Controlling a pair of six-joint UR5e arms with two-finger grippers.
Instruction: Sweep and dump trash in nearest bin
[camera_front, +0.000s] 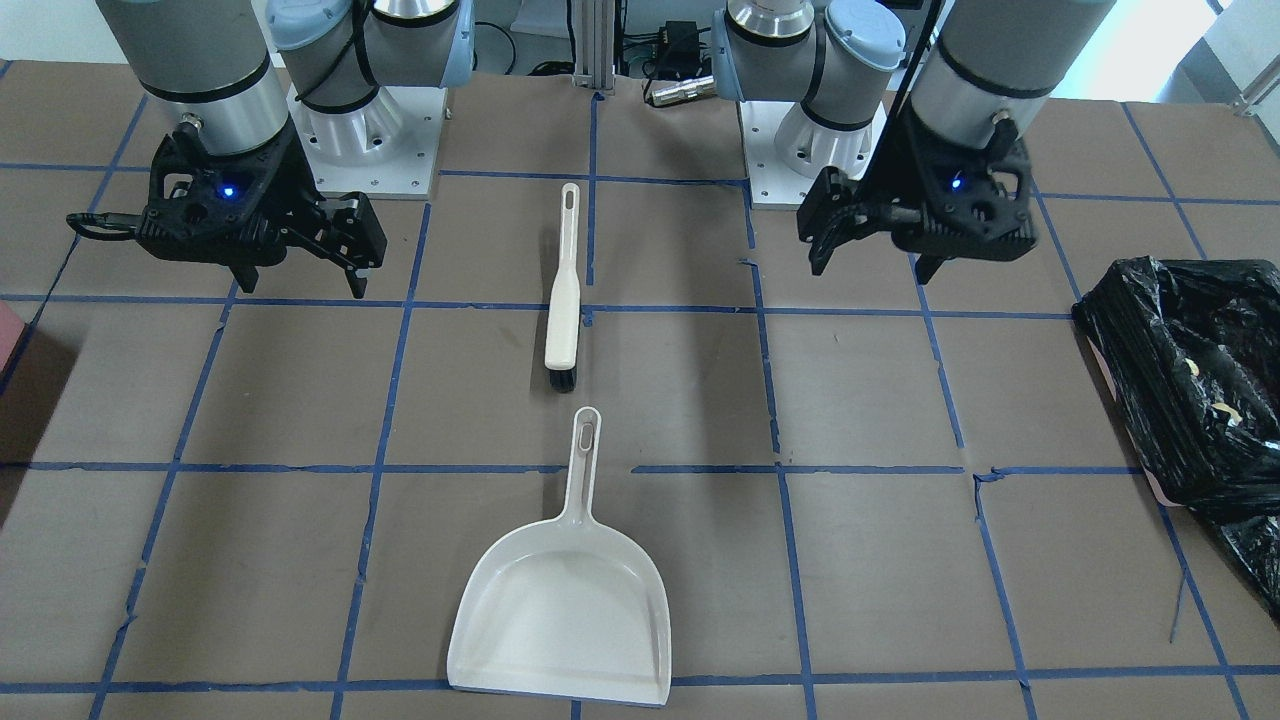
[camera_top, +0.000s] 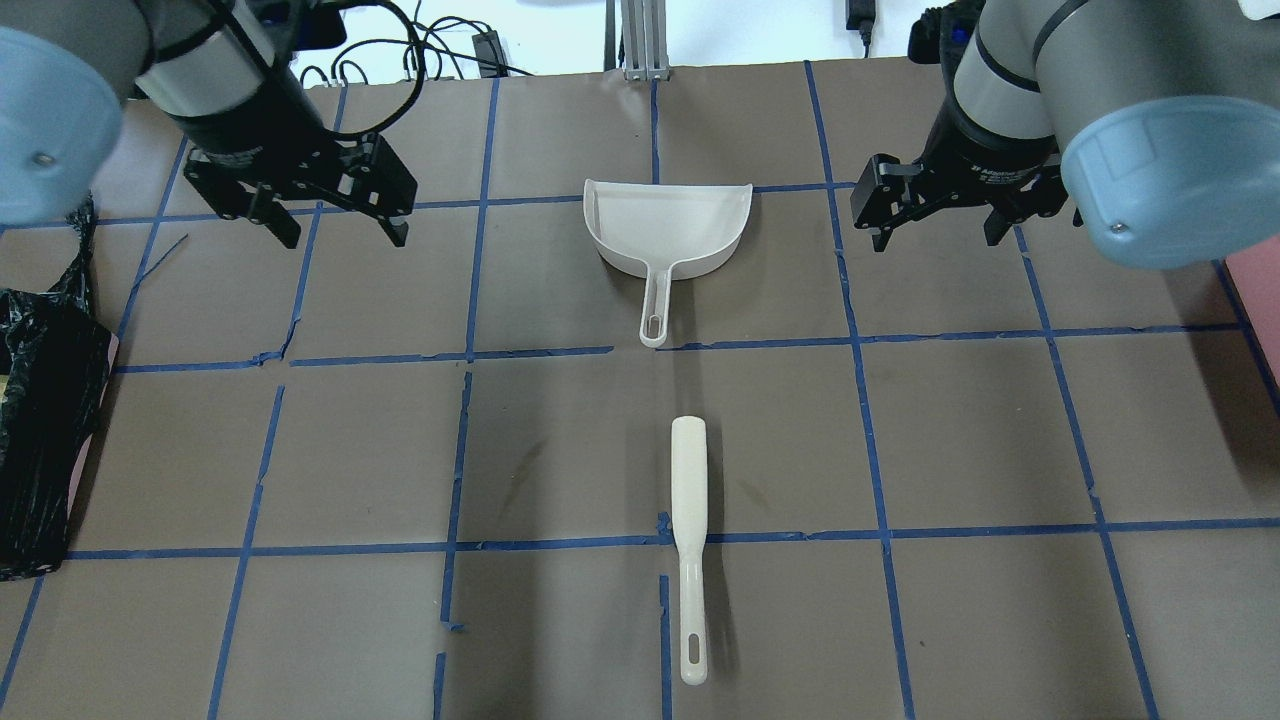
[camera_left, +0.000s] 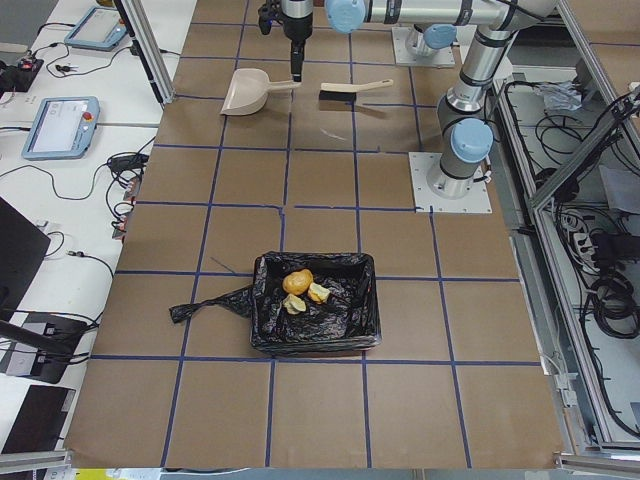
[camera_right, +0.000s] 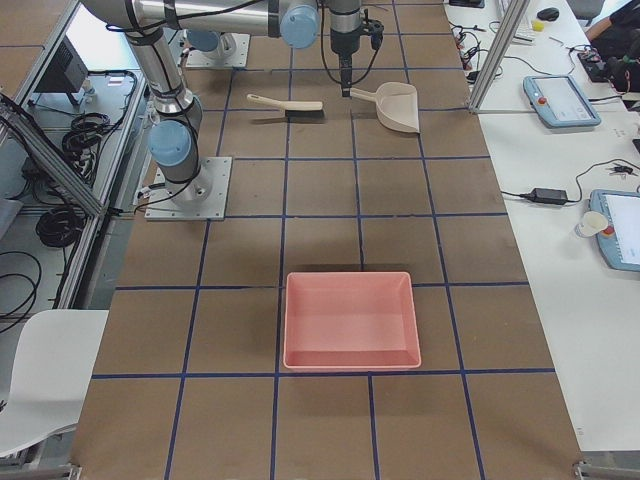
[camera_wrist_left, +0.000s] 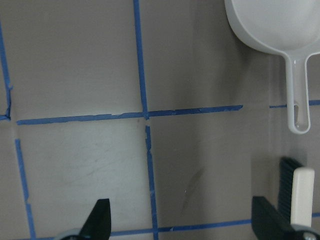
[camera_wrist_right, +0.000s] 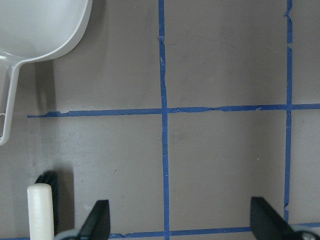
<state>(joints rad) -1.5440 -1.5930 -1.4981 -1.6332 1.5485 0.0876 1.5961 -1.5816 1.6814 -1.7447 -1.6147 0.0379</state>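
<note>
**With both grippers hanging open, the trash lies in the bin**

As the table (camera_top: 980, 430) runs wide, the bin (camera_left: 315, 343) sits at its end on the robot's left, black bag lining it. In the left side view it looks longer from the operators' edge to the robot's edge. A pink tray (camera_right: 350, 363) sits at the opposite end, whole only in the right side view.

Dustpan (camera_front: 560, 610) and brush (camera_front: 563, 300) lie in line on the centre, long axes running from the robot to the operators. Both handles point at the robot, the pan's mouth away from it. Brush bristles sit just short of the pan handle, apart.

Left gripper (camera_top: 345, 238) and right gripper (camera_top: 935, 240) hover either side, fingers spread, holding nothing.

Trash: roll (camera_left: 297, 282) and two chunks (camera_left: 318, 292) clustered inside the bin. They show clearly only in the left side view; overhead shows just the bag's edge. The roll's axis is too small to tell.
</note>
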